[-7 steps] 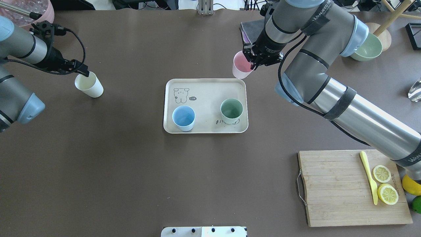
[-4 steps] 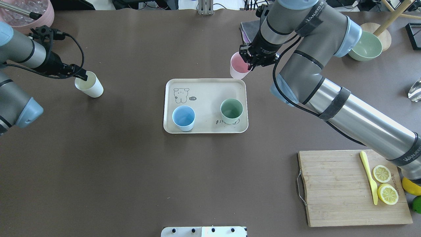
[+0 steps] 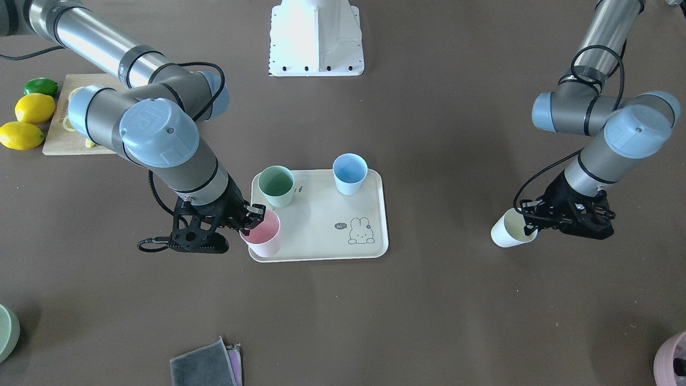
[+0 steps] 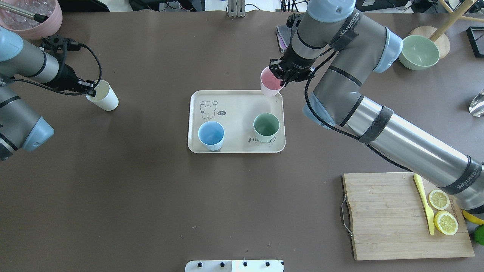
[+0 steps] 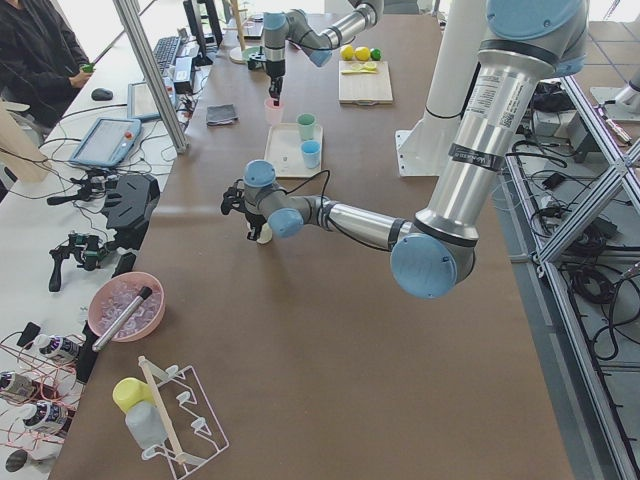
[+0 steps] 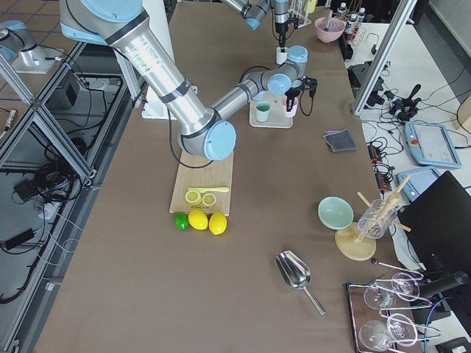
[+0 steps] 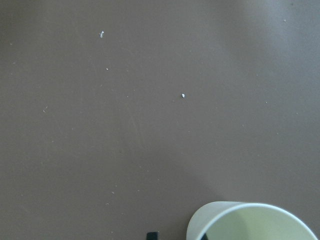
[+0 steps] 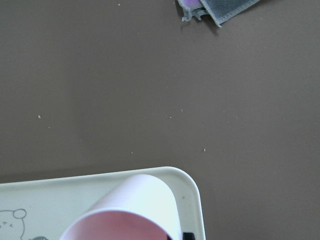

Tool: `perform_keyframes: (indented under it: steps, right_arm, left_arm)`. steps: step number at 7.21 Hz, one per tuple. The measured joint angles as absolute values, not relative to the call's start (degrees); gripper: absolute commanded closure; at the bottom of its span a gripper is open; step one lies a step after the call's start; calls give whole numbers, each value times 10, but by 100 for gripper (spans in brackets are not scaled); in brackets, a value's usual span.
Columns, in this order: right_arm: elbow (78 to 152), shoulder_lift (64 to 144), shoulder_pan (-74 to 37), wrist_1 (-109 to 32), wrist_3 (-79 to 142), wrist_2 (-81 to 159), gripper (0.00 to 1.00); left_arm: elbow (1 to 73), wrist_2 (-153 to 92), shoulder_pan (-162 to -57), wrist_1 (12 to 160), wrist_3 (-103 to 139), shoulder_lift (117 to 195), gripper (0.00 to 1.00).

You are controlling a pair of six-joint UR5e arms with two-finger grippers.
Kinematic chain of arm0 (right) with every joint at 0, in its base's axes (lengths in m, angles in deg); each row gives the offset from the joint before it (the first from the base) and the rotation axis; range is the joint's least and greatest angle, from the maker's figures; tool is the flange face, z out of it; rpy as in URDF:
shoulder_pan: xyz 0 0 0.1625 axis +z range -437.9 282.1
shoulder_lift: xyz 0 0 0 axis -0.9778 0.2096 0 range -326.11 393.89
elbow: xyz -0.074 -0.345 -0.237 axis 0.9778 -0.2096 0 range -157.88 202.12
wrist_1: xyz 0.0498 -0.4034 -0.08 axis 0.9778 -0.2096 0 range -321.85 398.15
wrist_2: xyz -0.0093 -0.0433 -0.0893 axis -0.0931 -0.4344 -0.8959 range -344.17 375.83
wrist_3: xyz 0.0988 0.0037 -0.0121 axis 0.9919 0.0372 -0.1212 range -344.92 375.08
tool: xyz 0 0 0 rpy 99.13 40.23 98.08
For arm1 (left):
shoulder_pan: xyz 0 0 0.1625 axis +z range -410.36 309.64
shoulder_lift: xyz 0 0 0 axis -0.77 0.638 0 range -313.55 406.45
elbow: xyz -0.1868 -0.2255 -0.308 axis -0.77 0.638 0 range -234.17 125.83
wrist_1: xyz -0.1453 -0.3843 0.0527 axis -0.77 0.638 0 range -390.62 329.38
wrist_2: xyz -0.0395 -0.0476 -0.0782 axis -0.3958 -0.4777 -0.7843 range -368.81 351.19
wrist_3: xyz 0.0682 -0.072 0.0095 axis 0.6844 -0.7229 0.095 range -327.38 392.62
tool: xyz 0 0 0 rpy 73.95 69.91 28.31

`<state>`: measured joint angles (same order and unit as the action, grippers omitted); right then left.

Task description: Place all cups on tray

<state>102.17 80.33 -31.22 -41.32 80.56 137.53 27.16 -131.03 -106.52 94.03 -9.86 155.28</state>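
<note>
The beige tray (image 4: pixel 238 109) (image 3: pixel 316 230) holds the light blue cup (image 4: pixel 211 135) and the mint green cup (image 4: pixel 266 126), both upright. My right gripper (image 4: pixel 283 76) (image 3: pixel 251 215) is shut on the rim of the pink cup (image 4: pixel 269 83) (image 8: pixel 135 210) and holds it over the tray's far right corner. The cream-white cup (image 4: pixel 104 98) (image 7: pixel 250 222) stands on the table far left of the tray. My left gripper (image 4: pixel 90 87) (image 3: pixel 531 217) is at its rim, one finger inside and one outside, with a gap to the wall.
A wooden cutting board (image 4: pixel 385 215) with lemon slices and a yellow knife lies at the front right. A green bowl (image 4: pixel 419 53) and folded cloths (image 4: pixel 283 36) sit behind the tray's right. A pink bowl (image 4: pixel 34 17) stands at the far left.
My right gripper has carried the pink cup slightly leftward and down, over the tray's corner. My left gripper has shifted slightly right and down at the cream-white cup's rim; the cup has stayed put.
</note>
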Motion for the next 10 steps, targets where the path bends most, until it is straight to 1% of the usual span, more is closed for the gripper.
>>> perform_keyframes:
  steps: [1, 3, 5, 6, 7, 10]
  right_arm:
    - [1021, 804, -315, -413, 805, 1375, 100]
    - [1021, 804, -326, -413, 805, 1370, 100]
    - [1015, 803, -344, -413, 805, 1353, 100]
    - [1009, 803, -349, -411, 805, 1350, 4]
    - [1004, 803, -351, -408, 805, 1350, 0]
    - [1003, 801, -337, -401, 822, 1362, 0]
  left_arm:
    - [277, -1328, -1074, 921, -99, 1564, 100]
    - [285, -1361, -1101, 846, -100, 1610, 100]
    - [286, -1366, -1106, 804, -124, 1653, 100]
    - [286, -1366, -1104, 797, -148, 1670, 100]
    - [286, -1366, -1100, 794, -171, 1684, 100]
    - [284, -1340, -1058, 792, -244, 1720, 100]
